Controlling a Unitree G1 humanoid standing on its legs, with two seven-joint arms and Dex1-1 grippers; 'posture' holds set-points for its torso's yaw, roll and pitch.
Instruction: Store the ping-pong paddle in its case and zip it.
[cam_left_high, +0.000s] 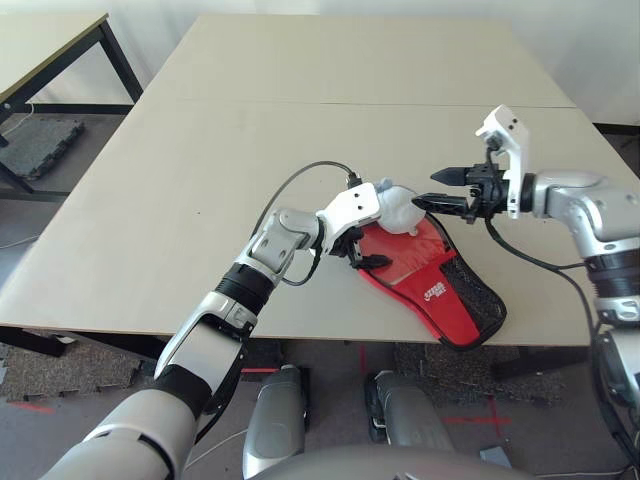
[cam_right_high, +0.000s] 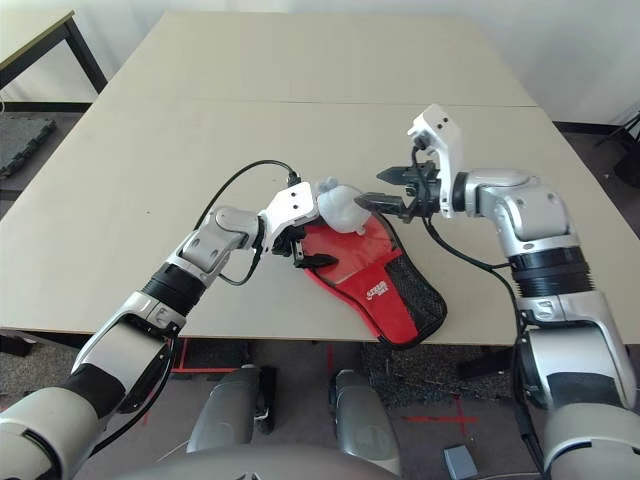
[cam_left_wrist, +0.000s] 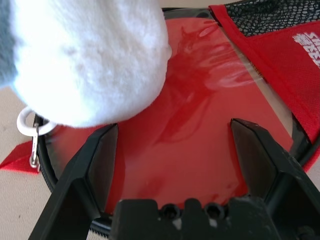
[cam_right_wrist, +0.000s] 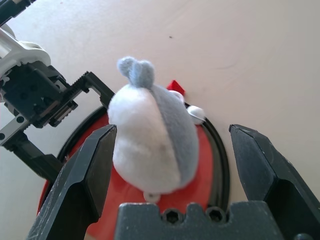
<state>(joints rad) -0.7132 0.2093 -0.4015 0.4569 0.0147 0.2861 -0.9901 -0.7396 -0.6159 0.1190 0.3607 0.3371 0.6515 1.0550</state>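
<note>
case (cam_left_high: 440, 290): lies flat near the front edge of the table (cam_left_high: 200, 180), its round end toward the grippers, its narrow handle end toward the table edge; red upper side with black mesh and a white logo, black zipper rim.
ping-pong paddle (cam_left_wrist: 200, 150): a glossy red round face shows inside the round end of the case, under the left gripper; its handle cannot be made out.
plush toy (cam_right_wrist: 152, 145): small white and grey fuzzy lump with two little ears, sitting over the round end of the case, tied to a white ring (cam_left_wrist: 30, 122) at the zipper.
left gripper (cam_left_high: 362, 255): fingers spread, hanging just above the red face, touching nothing.
right gripper (cam_left_high: 440, 190): fingers spread wide just short of the plush toy, not closed on it.
</note>
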